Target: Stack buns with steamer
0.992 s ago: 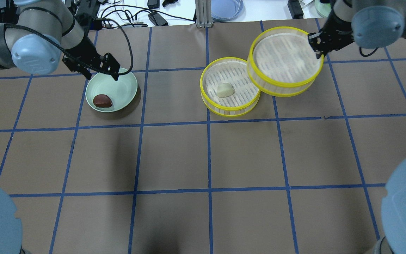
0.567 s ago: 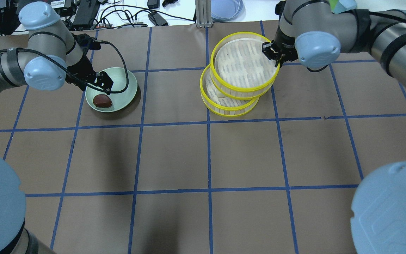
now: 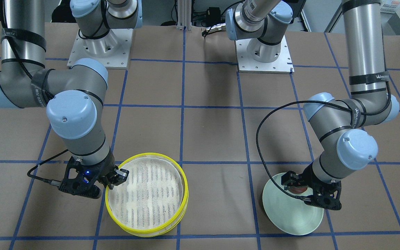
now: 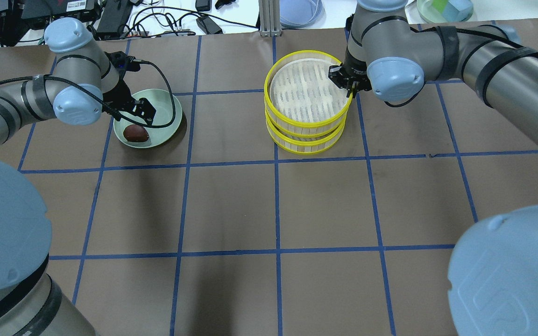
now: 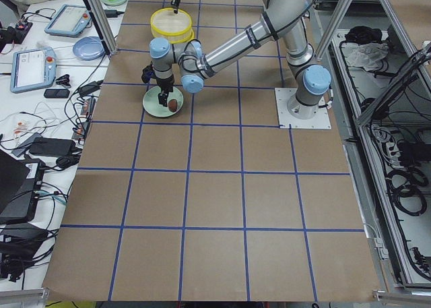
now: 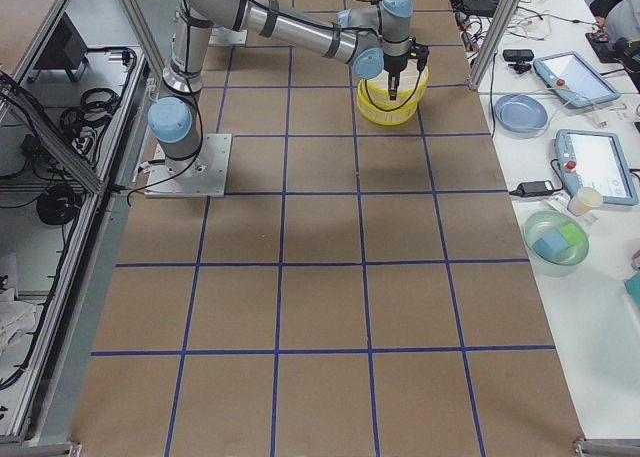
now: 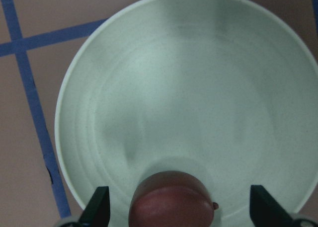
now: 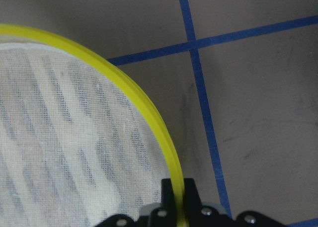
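2-tier steamer (image 3: 186, 194) stacking; brown bun pickup pending.
Right gripper (image 4: 346, 84) is pinching the yellow rim of the upper tray (image 4: 306, 91), seating it on the lower tray (image 4: 304, 145); the white bun is hidden. Left gripper (image 7: 180, 213) is hanging wide open astride the brown bun (image 4: 136, 133) in the green plate (image 4: 167, 106). Next move is calling for closing, lifting, and carrying it to the upper tray.

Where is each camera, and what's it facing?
Front: across the table, facing left arm, right arm.
Overhead: behind the robot, looking down; both arms.
Exterior left: table's end, left arm nearest.
Exterior right: opposite end, right arm nearest.
Left wrist: left gripper straddling brown bun on green plate.
Right wrist: right gripper pinching upper steamer tray.
Shared: front and overhead both show tray, plate.
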You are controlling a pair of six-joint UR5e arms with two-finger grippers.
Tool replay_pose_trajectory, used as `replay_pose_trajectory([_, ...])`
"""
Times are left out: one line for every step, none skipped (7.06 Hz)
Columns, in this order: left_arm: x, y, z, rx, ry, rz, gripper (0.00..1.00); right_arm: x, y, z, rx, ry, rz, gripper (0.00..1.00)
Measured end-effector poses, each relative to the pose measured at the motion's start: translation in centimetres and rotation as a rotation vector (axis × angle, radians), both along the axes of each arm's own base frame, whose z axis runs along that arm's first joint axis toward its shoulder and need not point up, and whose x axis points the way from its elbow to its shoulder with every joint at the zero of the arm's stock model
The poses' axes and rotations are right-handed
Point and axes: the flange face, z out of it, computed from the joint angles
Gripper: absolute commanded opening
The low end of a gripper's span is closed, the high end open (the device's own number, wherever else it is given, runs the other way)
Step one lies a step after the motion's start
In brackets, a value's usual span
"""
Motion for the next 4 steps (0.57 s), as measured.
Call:
replay_pose_trajectory([0.0,-0.1,-1.2,0.013,0.003,0.0,1.0,0.0,0.1,-0.4,0.007,0.003,0.007,0.0])
replay_pose_trajectory([0.1,-0.1,-2.1,0.028,0.003,-0.001,0.89,0.0,0.4,-0.8,0.017,0.005,0.011,0.0])
replay_pose_trajectory([0.1,-0.1,-2.8,0.041,0.003,0.001,0.6,0.0,0.5,-1.2,0.025,0.006,0.011,0.0])
replay_pose_trajectory([0.1,0.0,-3.2,0.05,0.002,0.006,0.27,0.0,0.6,-1.4,0.028,0.004,0.006,0.0])
